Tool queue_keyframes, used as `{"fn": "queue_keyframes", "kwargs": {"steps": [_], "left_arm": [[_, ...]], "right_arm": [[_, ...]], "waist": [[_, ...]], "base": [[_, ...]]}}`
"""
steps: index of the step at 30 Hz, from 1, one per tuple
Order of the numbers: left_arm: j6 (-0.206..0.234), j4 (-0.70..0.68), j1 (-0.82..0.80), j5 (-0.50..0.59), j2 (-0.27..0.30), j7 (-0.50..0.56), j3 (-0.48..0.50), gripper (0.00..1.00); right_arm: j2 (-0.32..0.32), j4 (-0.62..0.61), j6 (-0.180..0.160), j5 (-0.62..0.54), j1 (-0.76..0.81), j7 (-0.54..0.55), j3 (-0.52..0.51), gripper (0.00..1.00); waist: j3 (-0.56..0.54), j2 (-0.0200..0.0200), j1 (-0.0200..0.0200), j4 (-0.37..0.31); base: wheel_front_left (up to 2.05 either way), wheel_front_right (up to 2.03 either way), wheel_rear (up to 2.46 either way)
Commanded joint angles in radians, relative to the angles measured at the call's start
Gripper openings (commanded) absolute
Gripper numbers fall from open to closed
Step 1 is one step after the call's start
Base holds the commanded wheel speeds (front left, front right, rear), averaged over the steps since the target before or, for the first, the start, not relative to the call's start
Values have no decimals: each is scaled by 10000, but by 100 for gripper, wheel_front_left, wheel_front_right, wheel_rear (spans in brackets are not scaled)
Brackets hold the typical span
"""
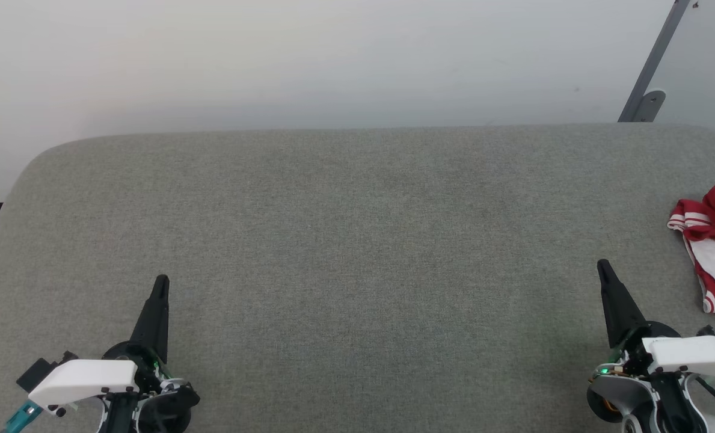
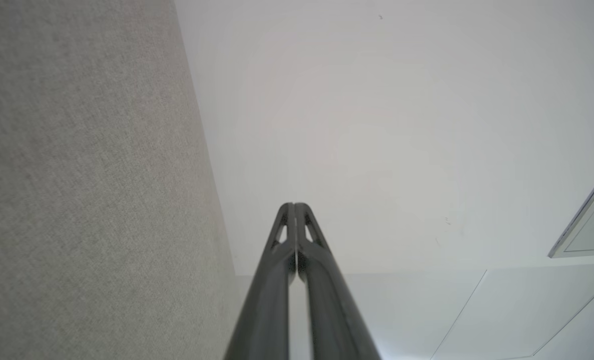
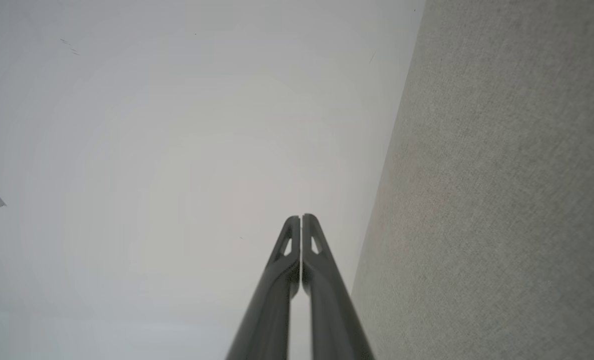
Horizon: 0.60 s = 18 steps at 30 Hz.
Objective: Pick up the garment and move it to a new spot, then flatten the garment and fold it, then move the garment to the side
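The red and white garment (image 1: 707, 237) lies crumpled at the right edge of the head view, which cuts off its far side, so its full shape cannot be told. The grey fabric surface (image 1: 357, 240) runs out of frame at the left, right and bottom. The bottom edge cuts through the bodies of the left gripper (image 1: 161, 281) and the right gripper (image 1: 602, 264). A grey metal strut (image 1: 655, 60) leaves through the top edge. In both wrist views, the lower lengths of the dark fingers (image 2: 321, 280) (image 3: 326, 300) blur and run off the bottom edge.
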Motion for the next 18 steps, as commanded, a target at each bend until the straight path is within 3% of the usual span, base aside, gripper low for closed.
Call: {"fn": "queue_keyframes", "kwargs": {"steps": [1, 18], "left_arm": [[1, -5, -139, -3, -1, 26, 35, 0], [1, -3, -144, 46, -35, 61, 77, 0]], "right_arm": [[20, 20, 4, 32, -39, 27, -2, 0], [21, 21, 4, 30, -39, 27, -6, 0]], "waist": [[0, -1, 0, 0], [0, -1, 0, 0]], "base": [[0, 0, 0], [0, 0, 0]]}}
